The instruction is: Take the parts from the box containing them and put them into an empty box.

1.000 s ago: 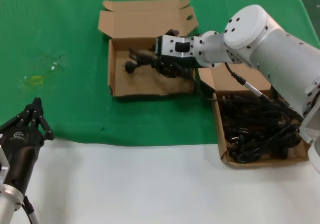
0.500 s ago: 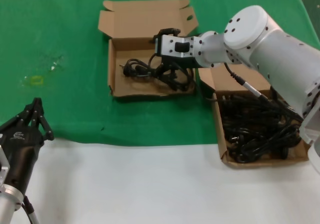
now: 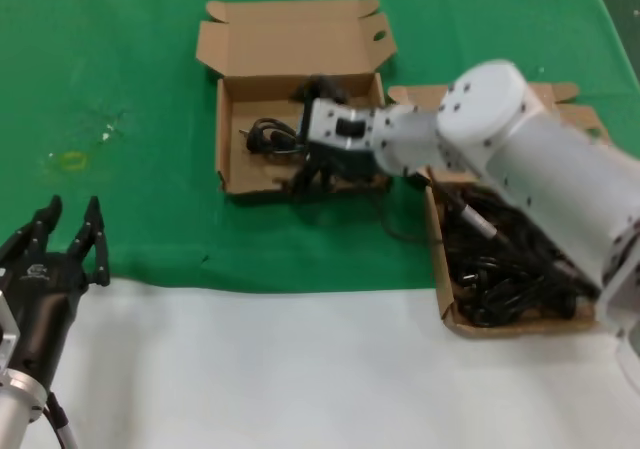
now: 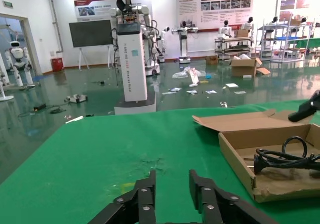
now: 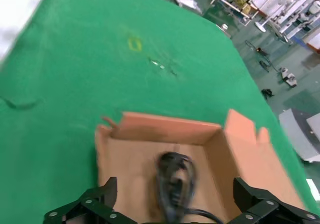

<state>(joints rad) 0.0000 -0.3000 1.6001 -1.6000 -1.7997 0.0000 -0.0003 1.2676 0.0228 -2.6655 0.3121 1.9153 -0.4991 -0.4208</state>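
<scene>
- From my head camera the light is bright and even, coming from overhead; shadows under the boxes on the green cloth [image 3: 130, 59] are short and soft.
- My right arm [image 3: 520, 159] is smeared with motion blur, its edges ghosted.
- The white front part of the bench [image 3: 300, 369] is close to washed out.
- In my left wrist view the glossy hall floor [image 4: 75, 114] mirrors the ceiling lights as pale glare.
- My right wrist view is blurred all over; the coiled cord [image 5: 172, 184] is a dark smudge, and the white corner [image 5: 17, 4] is blown out.
</scene>
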